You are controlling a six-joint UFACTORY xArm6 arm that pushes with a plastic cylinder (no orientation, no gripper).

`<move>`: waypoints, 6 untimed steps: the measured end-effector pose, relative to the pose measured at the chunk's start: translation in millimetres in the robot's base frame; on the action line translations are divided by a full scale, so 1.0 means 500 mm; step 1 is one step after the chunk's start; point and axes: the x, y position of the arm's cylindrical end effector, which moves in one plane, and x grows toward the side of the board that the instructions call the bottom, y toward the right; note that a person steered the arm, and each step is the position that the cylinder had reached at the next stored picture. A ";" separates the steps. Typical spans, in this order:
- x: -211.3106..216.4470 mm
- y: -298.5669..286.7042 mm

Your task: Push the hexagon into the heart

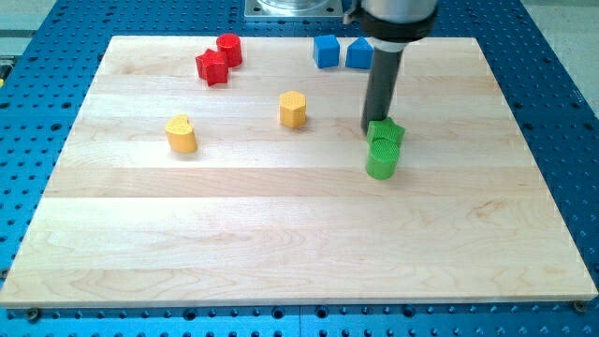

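Note:
The yellow hexagon block (293, 109) sits on the wooden board a little above its middle. The yellow heart block (182, 134) lies to its left and slightly lower, well apart from it. My tip (369, 129) rests on the board to the right of the hexagon, touching the upper left side of a green block (386, 132). The dark rod rises from the tip to the arm at the view's top.
A green cylinder (382, 158) stands just below the green block, touching it. A red star-like block (212, 67) and a red cylinder (229, 49) sit at the top left. Two blue blocks (326, 51) (359, 53) sit at the top, behind the rod.

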 end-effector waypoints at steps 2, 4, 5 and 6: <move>-0.089 -0.013; -0.043 -0.260; -0.017 -0.390; -0.006 -0.443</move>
